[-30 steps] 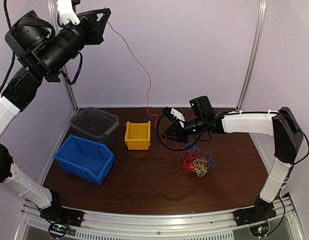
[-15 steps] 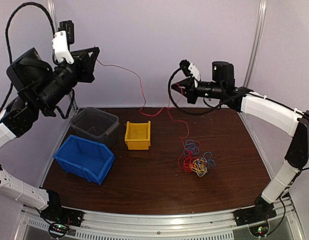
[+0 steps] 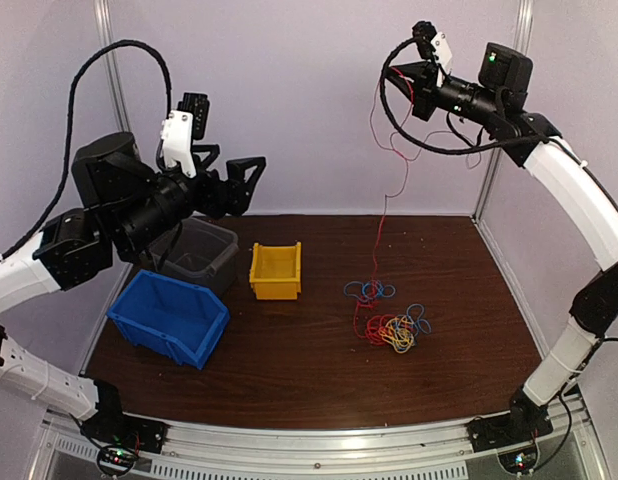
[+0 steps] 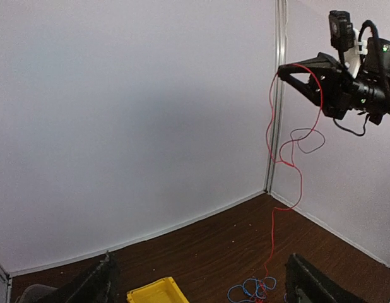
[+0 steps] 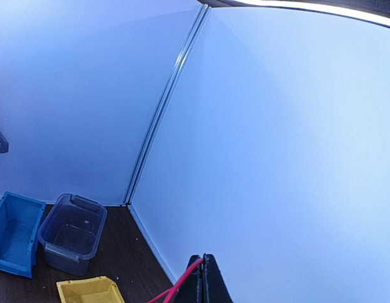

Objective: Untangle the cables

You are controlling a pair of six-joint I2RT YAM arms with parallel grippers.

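Fingers (image 5: 209, 281) of the right gripper (image 3: 403, 74) were pinched shut on the red cable (image 3: 385, 215), now hoisted high; the left gripper (image 3: 251, 187) had just released its end and stood wide apart, the strand dangling to the cables (image 3: 391, 324) on the table (image 3: 289, 370), seemingly not yet free

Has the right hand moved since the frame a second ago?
Yes. The right hand has risen from low over the table just right of the yellow bin to high up near the back-right corner post, shut on the red cable.

Pale lilac walls (image 3: 319, 100) around a dark wooden table (image 3: 289, 365)
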